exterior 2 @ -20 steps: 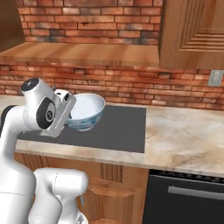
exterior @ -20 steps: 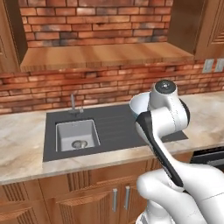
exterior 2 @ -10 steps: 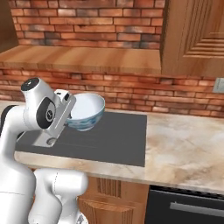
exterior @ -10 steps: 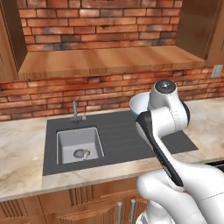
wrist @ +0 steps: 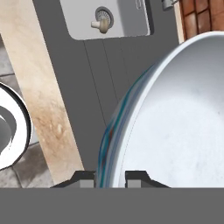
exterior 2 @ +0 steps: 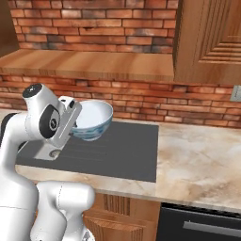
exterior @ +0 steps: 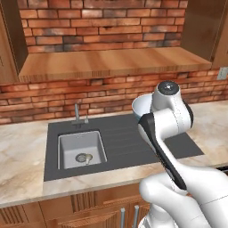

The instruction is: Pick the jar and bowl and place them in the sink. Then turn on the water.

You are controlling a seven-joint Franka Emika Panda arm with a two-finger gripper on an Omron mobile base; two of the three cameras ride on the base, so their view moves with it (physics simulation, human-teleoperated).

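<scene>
Bowl pinched by its rim, held up over the dark draining board.

My gripper (wrist: pixel 110 177) is clamped on the bowl (exterior 2: pixel 92 120), right of the sink (exterior: pixel 82 149). The jar (exterior: pixel 87 157) lies in the basin by the drain; the faucet (exterior: pixel 77 114) stands at its far edge. Bare counter (exterior 2: pixel 197 160) lies right.

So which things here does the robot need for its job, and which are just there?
Needed:
- bowl, held up by the gripper
- jar, lying in the sink
- faucet, no water running

Just there:
- wooden shelf
- wall outlet
- brick wall
</scene>
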